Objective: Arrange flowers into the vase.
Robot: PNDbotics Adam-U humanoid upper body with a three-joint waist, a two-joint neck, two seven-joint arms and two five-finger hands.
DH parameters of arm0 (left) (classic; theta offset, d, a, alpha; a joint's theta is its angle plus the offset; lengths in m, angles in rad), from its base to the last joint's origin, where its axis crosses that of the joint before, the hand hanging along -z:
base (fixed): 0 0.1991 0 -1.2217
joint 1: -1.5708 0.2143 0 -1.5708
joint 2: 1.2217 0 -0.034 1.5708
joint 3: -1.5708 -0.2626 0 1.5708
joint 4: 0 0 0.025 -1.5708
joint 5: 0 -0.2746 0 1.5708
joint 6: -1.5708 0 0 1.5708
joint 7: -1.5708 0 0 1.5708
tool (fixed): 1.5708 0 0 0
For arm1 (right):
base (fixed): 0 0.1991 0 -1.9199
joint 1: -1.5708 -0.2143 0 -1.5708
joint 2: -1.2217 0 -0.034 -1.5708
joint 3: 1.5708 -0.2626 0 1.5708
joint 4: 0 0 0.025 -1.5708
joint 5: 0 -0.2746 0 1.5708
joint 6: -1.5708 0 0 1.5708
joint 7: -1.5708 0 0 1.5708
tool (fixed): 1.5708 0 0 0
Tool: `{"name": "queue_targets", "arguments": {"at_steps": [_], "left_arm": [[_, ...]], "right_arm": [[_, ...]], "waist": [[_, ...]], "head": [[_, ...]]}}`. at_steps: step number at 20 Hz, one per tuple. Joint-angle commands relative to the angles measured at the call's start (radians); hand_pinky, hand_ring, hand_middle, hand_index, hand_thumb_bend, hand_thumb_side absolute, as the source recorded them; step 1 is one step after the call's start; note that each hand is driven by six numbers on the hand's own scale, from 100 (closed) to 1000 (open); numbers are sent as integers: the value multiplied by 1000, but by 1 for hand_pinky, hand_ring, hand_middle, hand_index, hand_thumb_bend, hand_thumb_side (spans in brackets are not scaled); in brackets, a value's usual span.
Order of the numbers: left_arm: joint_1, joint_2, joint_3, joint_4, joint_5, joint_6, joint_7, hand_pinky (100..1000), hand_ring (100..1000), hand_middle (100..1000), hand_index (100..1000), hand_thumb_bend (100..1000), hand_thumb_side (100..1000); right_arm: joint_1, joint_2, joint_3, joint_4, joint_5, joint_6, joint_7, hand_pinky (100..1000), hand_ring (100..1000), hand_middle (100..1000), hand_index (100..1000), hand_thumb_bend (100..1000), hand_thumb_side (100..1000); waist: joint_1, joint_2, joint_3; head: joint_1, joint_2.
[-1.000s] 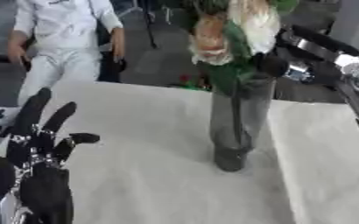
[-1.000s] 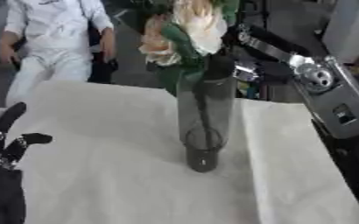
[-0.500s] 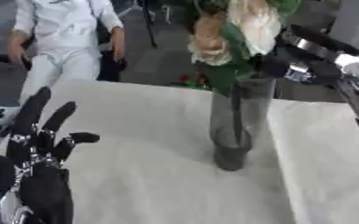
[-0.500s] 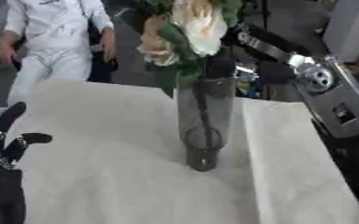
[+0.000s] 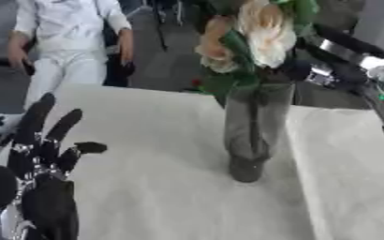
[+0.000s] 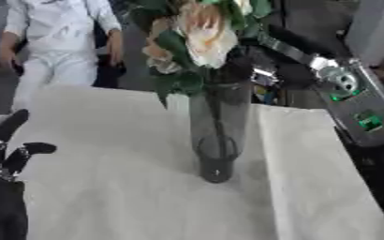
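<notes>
A tall dark glass vase [image 5: 253,122] stands upright in the middle of the white-clothed table [image 5: 146,197]. Out of its mouth rise a cream flower [image 5: 265,30], a peach flower [image 5: 216,47] and green leaves [image 6: 175,82]; stems show inside near the base. My right hand [image 5: 298,70] sits against the vase's rim on its right side, behind the blooms, dark and partly hidden by them. My left hand [image 5: 44,154] rests open at the lower left, fingers up, well apart from the vase.
My right forearm [image 6: 351,103], silver with green lights, slants down from the upper right over the table's far right edge. A person in white [image 5: 68,42] sits beyond the far left edge. A seam in the cloth runs down the right side.
</notes>
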Motion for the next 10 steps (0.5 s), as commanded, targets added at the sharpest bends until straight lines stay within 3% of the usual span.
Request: {"name": "queue_targets", "arguments": {"at_steps": [1, 10], "left_arm": [[-5, 8, -4, -15, 3, 0, -6, 584, 872, 946, 957, 340, 1000], [-3, 9, -7, -15, 7, 4, -14, 584, 873, 947, 958, 338, 1000]], "right_arm": [[-28, -33, -21, -31, -39, 15, -34, 891, 990, 447, 607, 612, 1000], [-35, -35, -30, -45, -77, 51, -79, 895, 993, 459, 611, 597, 1000]], "waist": [[7, -31, -1], [12, -37, -3]], "head": [[-6, 12], [-10, 10]]}}
